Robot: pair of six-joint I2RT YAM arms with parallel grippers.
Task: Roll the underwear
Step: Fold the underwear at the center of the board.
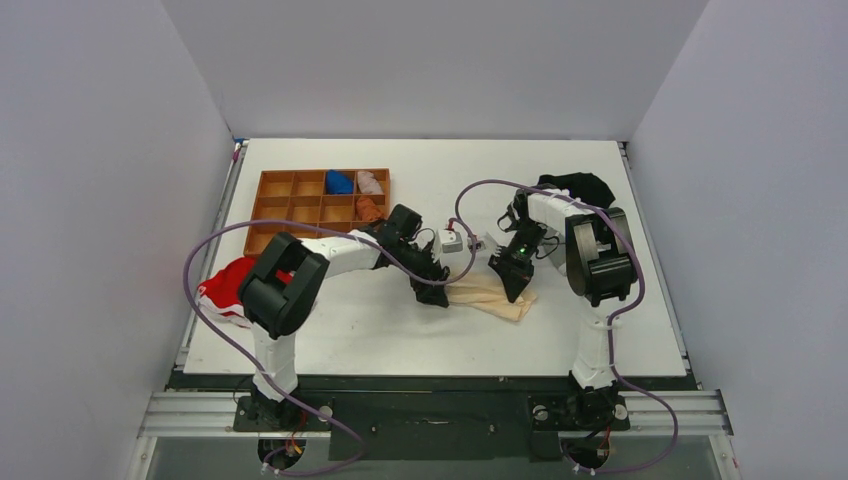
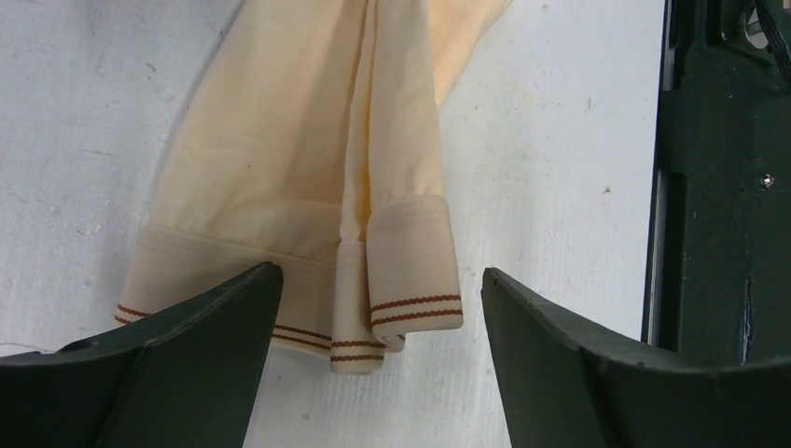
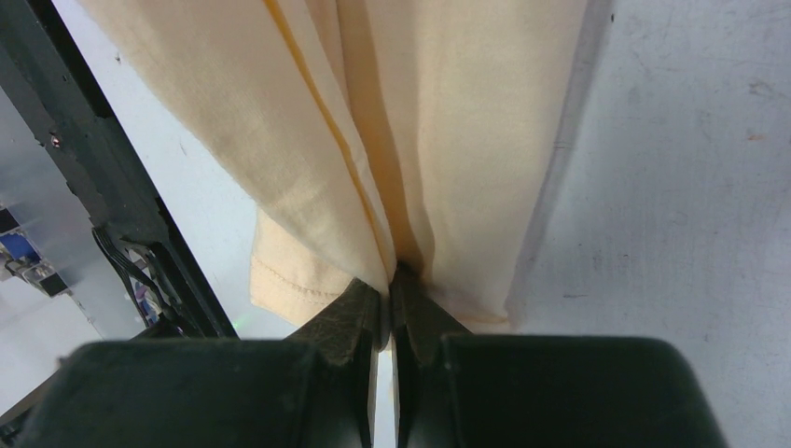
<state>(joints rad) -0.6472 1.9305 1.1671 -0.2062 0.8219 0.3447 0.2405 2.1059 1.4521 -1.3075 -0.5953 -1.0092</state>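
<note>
Cream underwear [image 1: 495,298] was pinched steady by the right hand [image 3: 390,285], maybe so the spread left hand [image 2: 380,275] could grab the other end

pale cream cloth underwear [image 2: 280,159]: looking like soft, matt woven fabric, finely textured and creasing into folds; its hem band is carrying two brown stitched lines.
white flat surface [image 2: 560,168]: showing a matt, slightly rough finish, speckled with scuffs and small marks.
left hand [image 2: 381,280]: its fingers [image 2: 187,355] are appearing as dark matt plastic, smooth, with faint ridging along the edges.
right hand [image 3: 389,285]: showing the same dark, dull, unreflective plastic.
orange compartment tray [image 1: 300,205]: looking matt; material too small to tell.
</note>
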